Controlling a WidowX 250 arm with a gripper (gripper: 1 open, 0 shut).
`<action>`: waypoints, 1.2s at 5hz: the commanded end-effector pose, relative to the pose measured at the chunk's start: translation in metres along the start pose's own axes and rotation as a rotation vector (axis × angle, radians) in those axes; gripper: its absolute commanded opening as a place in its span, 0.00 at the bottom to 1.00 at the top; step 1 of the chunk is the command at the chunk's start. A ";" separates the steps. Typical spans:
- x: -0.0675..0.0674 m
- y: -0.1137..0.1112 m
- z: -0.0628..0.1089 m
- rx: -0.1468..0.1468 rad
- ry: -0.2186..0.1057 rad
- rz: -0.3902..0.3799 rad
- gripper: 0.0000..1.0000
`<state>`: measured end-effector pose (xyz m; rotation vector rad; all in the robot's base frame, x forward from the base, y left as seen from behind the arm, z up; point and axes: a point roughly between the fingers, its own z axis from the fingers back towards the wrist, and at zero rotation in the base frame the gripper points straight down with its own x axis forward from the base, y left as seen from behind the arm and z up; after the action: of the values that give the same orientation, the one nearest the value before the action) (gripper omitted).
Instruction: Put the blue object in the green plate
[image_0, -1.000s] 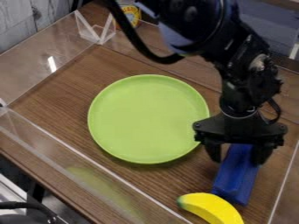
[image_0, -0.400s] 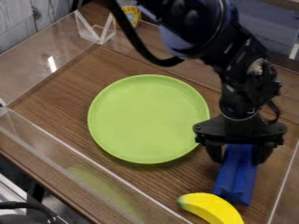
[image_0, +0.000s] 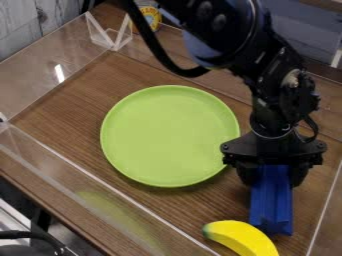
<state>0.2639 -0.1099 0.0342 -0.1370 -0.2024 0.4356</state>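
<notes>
The blue object (image_0: 275, 205), a ridged royal-blue block, lies on the wooden table just right of the green plate (image_0: 170, 135), its length running towards the front edge. My gripper (image_0: 275, 176) points almost straight down over the block's far end. One black finger (image_0: 246, 172) stands on each side of it, closed, with the jaws against the block's sides. The block's far end is hidden behind the fingers. The plate is large, round and lime green, with nothing on it.
A yellow banana (image_0: 243, 240) lies at the front edge, just below the blue block. Clear plastic walls (image_0: 54, 70) ring the table on the left, back and front. The black arm (image_0: 234, 40) reaches in from the top.
The hand has stayed in place. The fingers have drawn a little closer together, and the blue block has swung from a slight slant to lie straighter.
</notes>
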 end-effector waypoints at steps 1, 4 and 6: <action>0.006 -0.002 0.011 -0.007 -0.016 0.003 0.00; 0.005 -0.004 0.029 0.004 0.001 0.006 0.00; 0.005 -0.001 0.041 0.016 0.015 0.005 0.00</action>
<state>0.2489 -0.1019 0.0569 -0.0823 -0.1255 0.4370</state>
